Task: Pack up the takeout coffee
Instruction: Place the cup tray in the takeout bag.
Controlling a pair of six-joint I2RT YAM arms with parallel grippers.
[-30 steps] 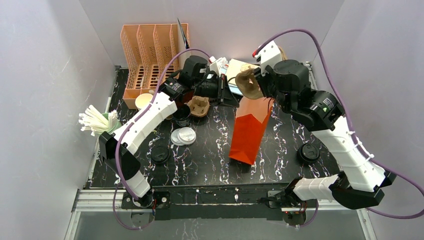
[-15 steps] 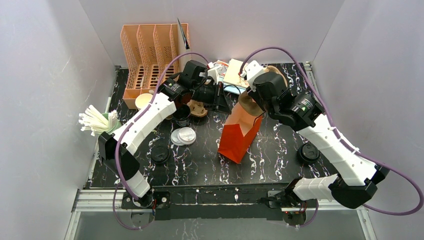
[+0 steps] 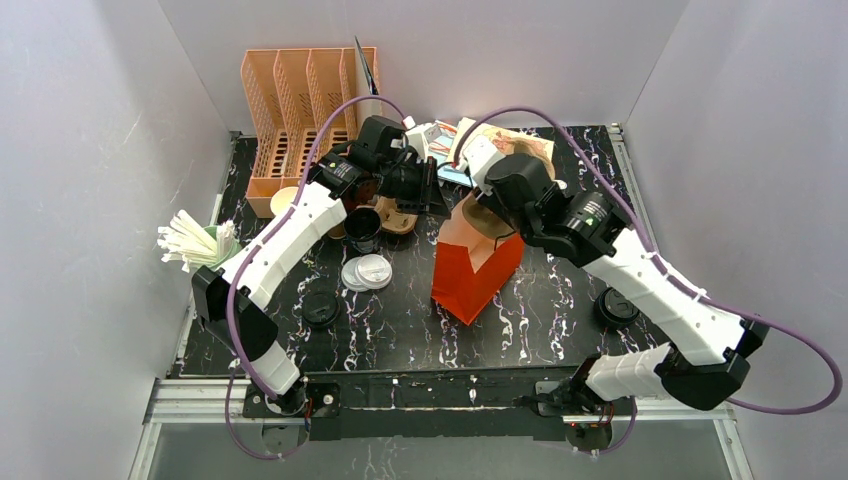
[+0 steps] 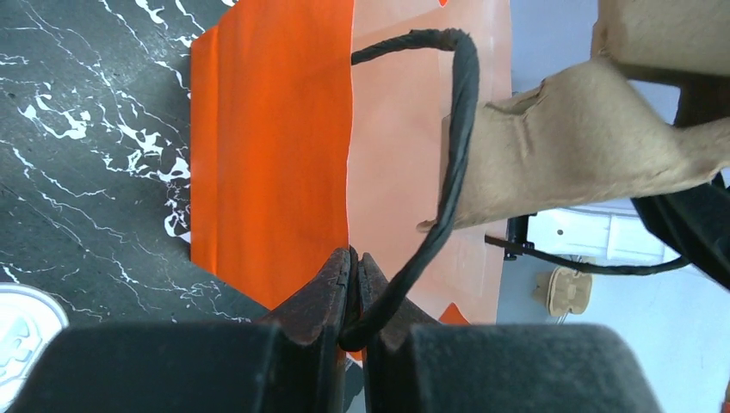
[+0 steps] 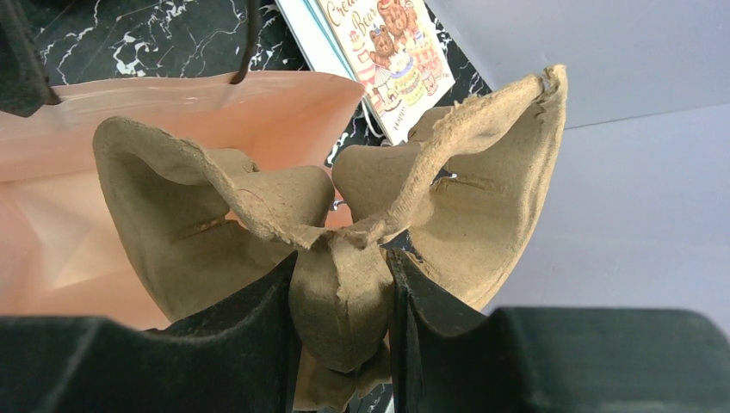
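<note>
- While the left end effector [image 4: 353,258] is pinching the black cord handle [image 4: 454,146] of the orange paper bag [image 4: 267,146], the bag is gaping open.
- The right end effector [image 5: 340,284] is clamping a brown pulp cup carrier [image 5: 482,198] at the bag's open mouth.
- The kraft-paper coffee cup [image 3: 288,203] is sitting on the counter [image 3: 400,320] beside the peach rack [image 3: 300,100], apart from the bag.

The table [image 3: 560,300] is finished in black, veined with white (a marble pattern). The bag [image 3: 470,275] is coloured orange outside, pale peach inside; its handle [image 4: 456,129] is black. The carrier [image 5: 482,198] is brown. The rack [image 3: 290,110] is peach-orange. The cup [image 3: 289,203] is tan, pale inside. White lids [image 3: 367,272] and black lids [image 3: 320,308] are noted. The straws [image 3: 190,240] are white.
</note>
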